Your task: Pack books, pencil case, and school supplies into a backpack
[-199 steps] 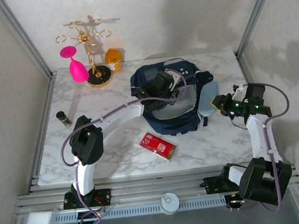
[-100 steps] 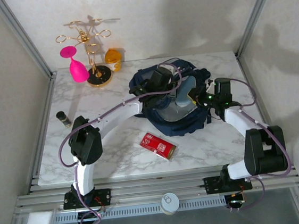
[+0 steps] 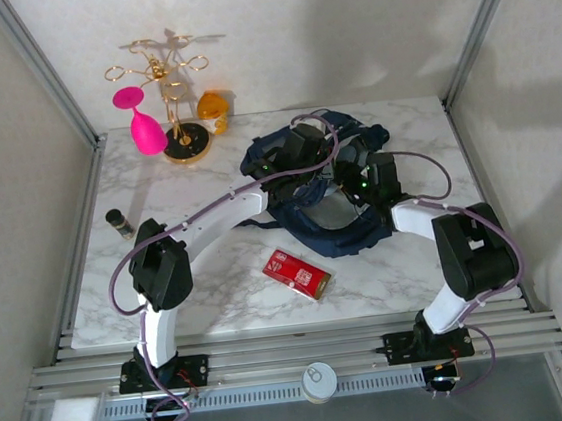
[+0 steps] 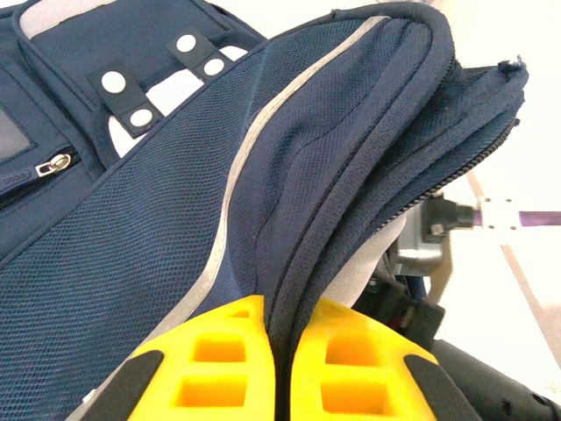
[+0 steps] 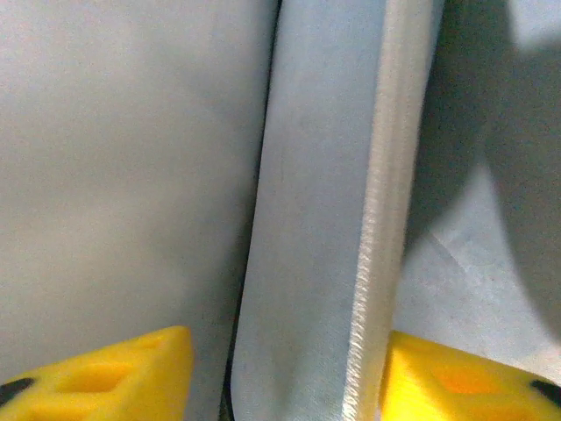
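Step in hand: pencil case going into the bag. Pencil case (image 5: pixel 316 219) lies lengthwise between the fingers of the right claw (image 5: pixel 285 351), against pale grey lining, so it sits inside the backpack (image 3: pixel 309 233). The claw's fingers stand apart, with a dark gap between one finger and the case; the other finger is right at the seam edge. Reads as open, not clamping, case likely resting on its own.

Backpack is at the back-centre of the table (image 3: pixel 417 257), mouth held up. Left claw (image 4: pixel 282 307) is closed tight on a fold of the navy opening edge, pale stripe running just beside the pinch. The right arm's wrist sits under that raised flap.

Next move, as I judge it: right claw backs straight out of the mouth without snagging the zipper edge or dragging the case along. Left claw should hold the flap until then. After that comes the red box (image 3: pixel 296 273), flat on the table just in front of the backpack, angled, easy reach for either arm.

Can't tell what else is already inside.

Not task: black cylinder (image 3: pixel 118 223) at the left edge, pink glass (image 3: pixel 141 125) and gold rack (image 3: pixel 170 91) at the back-left corner — all well apart, nothing blocking.
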`<state>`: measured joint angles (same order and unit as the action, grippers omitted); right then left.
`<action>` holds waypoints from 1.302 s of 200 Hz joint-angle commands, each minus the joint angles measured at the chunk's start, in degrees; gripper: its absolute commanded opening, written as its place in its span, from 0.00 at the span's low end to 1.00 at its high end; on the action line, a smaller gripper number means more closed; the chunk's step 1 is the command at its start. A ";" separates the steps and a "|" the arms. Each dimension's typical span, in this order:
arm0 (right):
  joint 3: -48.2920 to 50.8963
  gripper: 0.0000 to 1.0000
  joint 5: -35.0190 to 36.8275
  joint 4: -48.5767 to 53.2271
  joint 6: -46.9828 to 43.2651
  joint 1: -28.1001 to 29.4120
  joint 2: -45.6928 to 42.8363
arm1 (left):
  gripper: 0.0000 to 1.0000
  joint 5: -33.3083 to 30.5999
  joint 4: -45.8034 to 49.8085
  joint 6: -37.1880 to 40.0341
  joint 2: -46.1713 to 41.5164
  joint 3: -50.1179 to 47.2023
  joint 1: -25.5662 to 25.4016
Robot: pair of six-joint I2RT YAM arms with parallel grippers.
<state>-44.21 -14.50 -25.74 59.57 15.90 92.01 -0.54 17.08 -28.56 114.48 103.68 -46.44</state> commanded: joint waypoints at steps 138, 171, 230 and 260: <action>-3.43 0.15 -9.38 3.85 -1.70 -0.21 4.50 | 0.00 3.29 -2.73 -5.37 -3.64 2.94 0.43; -7.81 0.13 -11.52 1.19 -1.58 3.49 8.29 | 0.00 2.64 -3.86 -7.11 -3.61 3.15 -0.23; -1.10 0.26 -8.32 15.63 -10.34 -4.55 -11.14 | 0.00 -0.45 -2.14 -7.82 -2.41 3.11 -0.16; 0.23 0.38 -8.24 27.53 -15.98 -15.18 -19.82 | 0.00 2.73 -3.66 -9.62 0.26 3.16 -0.73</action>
<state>-45.39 -23.57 -10.00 49.78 6.92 76.53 0.91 17.19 -34.22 114.48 104.05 -46.28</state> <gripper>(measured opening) 0.360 0.059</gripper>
